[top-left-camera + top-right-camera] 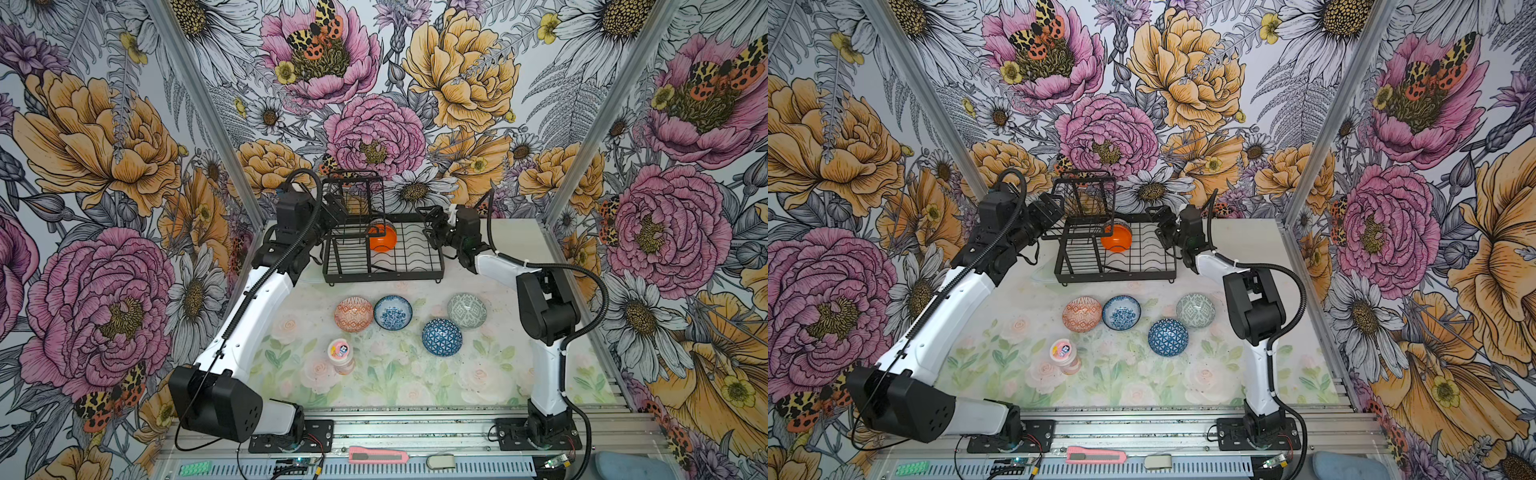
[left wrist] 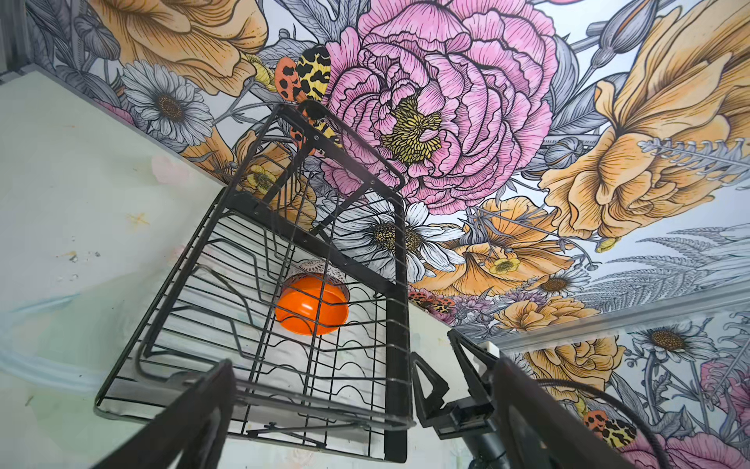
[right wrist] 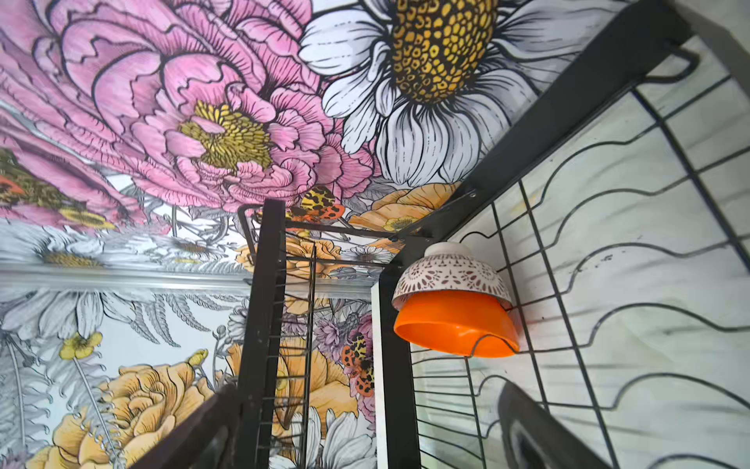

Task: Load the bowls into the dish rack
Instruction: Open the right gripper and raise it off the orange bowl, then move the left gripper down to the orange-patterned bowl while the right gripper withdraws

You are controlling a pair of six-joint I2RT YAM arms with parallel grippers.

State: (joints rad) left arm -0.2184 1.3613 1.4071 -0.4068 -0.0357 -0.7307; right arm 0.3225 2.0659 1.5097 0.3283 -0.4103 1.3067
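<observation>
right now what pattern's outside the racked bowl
Bowl: white with brown lace print, best in right wrist view.

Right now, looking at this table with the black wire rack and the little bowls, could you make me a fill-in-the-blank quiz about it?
1. The plain glossy bowl lying in the black wire dish rack is ____ in colour.
2. ____ patterned round bowls stand on the table outside the rack.
3. The small jar near them has a ____ lid.
4. The left gripper and the right gripper both have ____ jaws.

Missing words: orange; four; pink; open.
</observation>
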